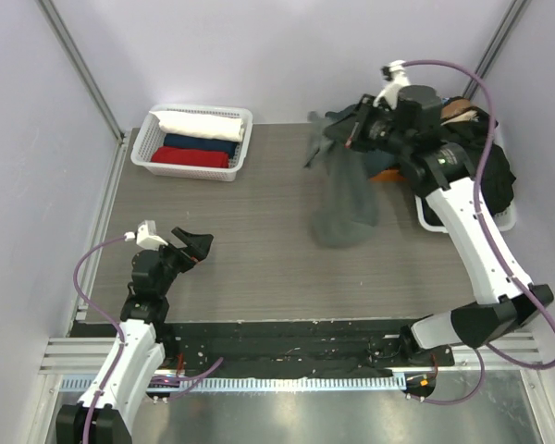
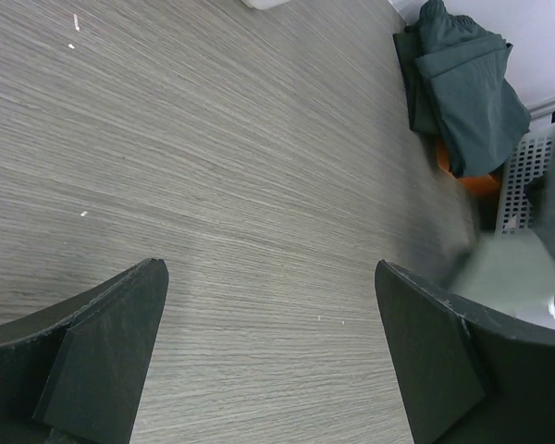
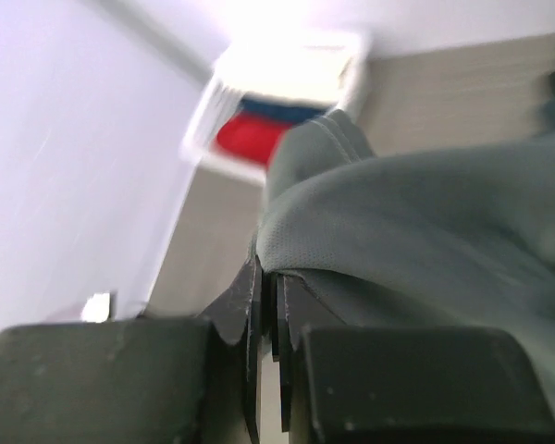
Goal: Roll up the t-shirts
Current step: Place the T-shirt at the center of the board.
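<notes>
Right gripper (image 1: pixel 354 136) clamped on grey-green shirt (image 1: pixel 347 199); shirt hangs long-axis down toward table (image 1: pixel 250 231). Left gripper (image 1: pixel 196 246) spread wide, empty, well apart. Right arm nearer.

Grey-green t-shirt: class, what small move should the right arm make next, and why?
Probably draw the grey-green t-shirt toward the middle of the table and lower it flat. The right gripper, jaws shut on its edge, holds it hanging bunched near the full basket; it cannot be rolled until spread.
</notes>
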{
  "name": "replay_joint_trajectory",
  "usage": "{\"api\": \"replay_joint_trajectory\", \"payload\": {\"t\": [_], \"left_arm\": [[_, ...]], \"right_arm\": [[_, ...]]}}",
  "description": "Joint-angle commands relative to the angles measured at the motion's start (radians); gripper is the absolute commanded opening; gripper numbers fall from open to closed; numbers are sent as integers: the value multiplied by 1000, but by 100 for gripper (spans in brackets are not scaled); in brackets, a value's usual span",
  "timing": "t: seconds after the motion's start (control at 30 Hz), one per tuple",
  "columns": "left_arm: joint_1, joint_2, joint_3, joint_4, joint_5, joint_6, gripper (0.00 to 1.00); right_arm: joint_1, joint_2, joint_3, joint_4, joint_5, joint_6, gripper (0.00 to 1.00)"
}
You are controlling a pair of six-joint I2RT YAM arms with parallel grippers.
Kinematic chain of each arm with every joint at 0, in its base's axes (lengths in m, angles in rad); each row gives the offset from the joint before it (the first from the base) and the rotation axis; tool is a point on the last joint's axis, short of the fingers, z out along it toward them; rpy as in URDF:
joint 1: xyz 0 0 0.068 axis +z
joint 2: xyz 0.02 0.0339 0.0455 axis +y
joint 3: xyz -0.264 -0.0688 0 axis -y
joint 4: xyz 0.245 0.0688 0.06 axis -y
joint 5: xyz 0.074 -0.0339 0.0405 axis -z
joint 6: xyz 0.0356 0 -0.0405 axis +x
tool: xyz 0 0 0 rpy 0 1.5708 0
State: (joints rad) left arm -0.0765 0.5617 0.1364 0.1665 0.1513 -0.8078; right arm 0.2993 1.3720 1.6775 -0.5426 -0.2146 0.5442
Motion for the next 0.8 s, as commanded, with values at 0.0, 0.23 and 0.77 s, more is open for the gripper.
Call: {"api": "replay_joint_trajectory", "payload": {"t": [0.0, 0.23, 0.77], "left_arm": [[-2, -13, 20, 28, 1, 5, 100], [-3, -19, 20, 27, -1, 6, 100], [-2, 38, 35, 48, -25, 2, 100]], "right_arm": [[89, 29, 119, -20, -164, -20, 1], [100, -27, -5, -8, -71, -36, 65], [118, -185, -726, 145, 118, -59, 63]]}}
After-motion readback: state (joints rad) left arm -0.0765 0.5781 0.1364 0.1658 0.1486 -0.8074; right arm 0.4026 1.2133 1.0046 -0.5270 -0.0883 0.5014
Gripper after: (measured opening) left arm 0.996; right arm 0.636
